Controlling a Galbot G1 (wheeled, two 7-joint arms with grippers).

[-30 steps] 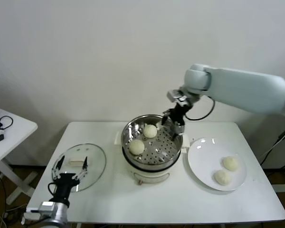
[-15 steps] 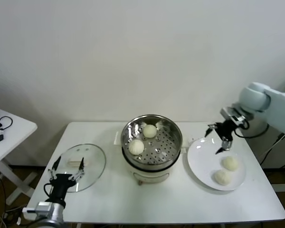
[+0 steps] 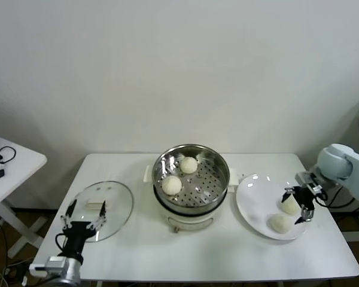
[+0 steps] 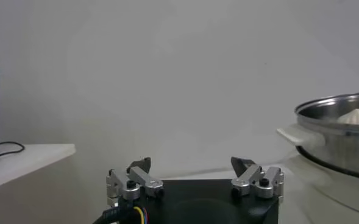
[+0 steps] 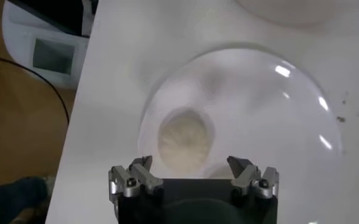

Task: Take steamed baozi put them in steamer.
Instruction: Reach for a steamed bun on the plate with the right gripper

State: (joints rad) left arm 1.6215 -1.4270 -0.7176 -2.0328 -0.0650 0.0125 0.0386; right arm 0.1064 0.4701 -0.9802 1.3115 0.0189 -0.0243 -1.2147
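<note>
Over the white plate [image 3: 251, 200], right gripper [image 3: 298, 205] swung back from the steamer [image 3: 191, 173], fingers spread around the third baozi [image 3: 289, 204]; left gripper [image 3: 82, 216] parked, spread.

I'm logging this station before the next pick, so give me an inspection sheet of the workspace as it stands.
Surface: white table, nothing spilled.
Job's things: two baozi in the steamer; two more baozi on the white plate.
Clutter: glass lid flat on the table's left.
Grippers: right gripper open over the plate, jaws astride a bun; left gripper open, parked over the lid's edge.
Cables: black cable on the side table.
Surroundings: plain white wall.
</note>
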